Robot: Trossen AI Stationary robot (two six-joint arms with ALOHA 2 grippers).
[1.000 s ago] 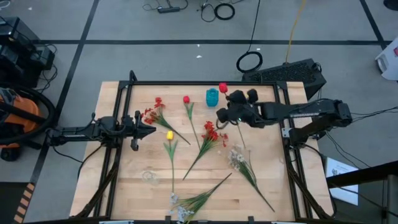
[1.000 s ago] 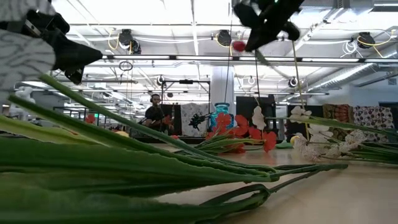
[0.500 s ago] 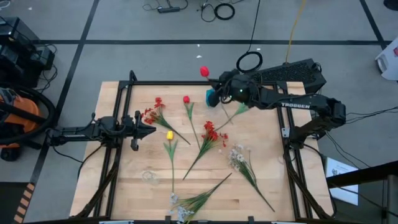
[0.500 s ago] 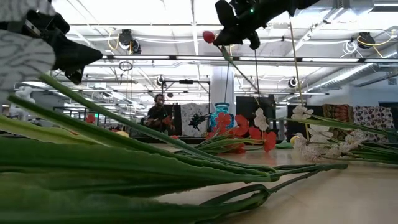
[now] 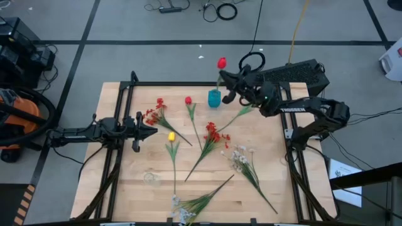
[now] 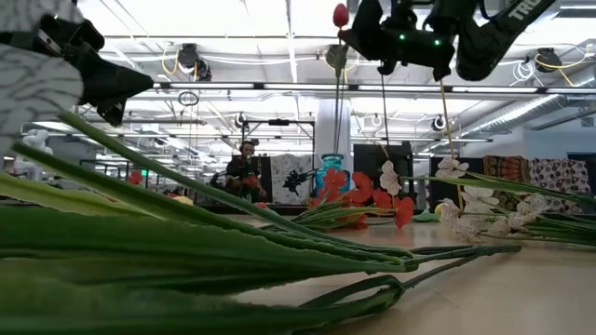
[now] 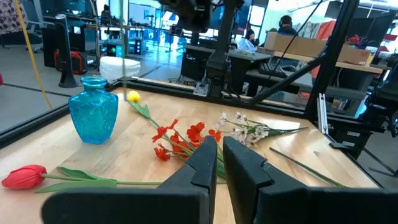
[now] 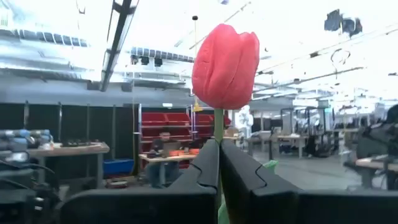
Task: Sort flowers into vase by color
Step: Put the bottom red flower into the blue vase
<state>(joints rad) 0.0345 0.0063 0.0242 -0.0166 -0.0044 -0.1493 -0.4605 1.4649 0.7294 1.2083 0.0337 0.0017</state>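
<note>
The right gripper (image 5: 227, 80), its dark fingers pressed together on a thin green stem, holds a red tulip bud (image 5: 222, 63) upright above the teal-blue vase (image 5: 214, 98) at the table's far edge, the stem hanging down toward the vase's mouth. That vertical hold looks chosen so the stem can drop straight into the narrow neck (the low view shows the stem's lower end near the vase, though whether it has entered cannot be told). The bud is smooth and matte, plainly artificial; the vase is textured glass, bulbous below a flared lip.

On the pale wooden table (image 5: 264, 157) lie the unsorted flowers: a second red bud (image 5: 188, 100), red sprays (image 5: 213, 133) with ragged petals, a yellow bud (image 5: 171, 136) on a leafy stem, and wispy pale blossom sprays (image 5: 239, 157). A faint clear glass vase (image 5: 149, 177) stands near the front.

The left gripper (image 5: 151, 130) waits low at the table's left side, fingers nearly closed and empty.
</note>
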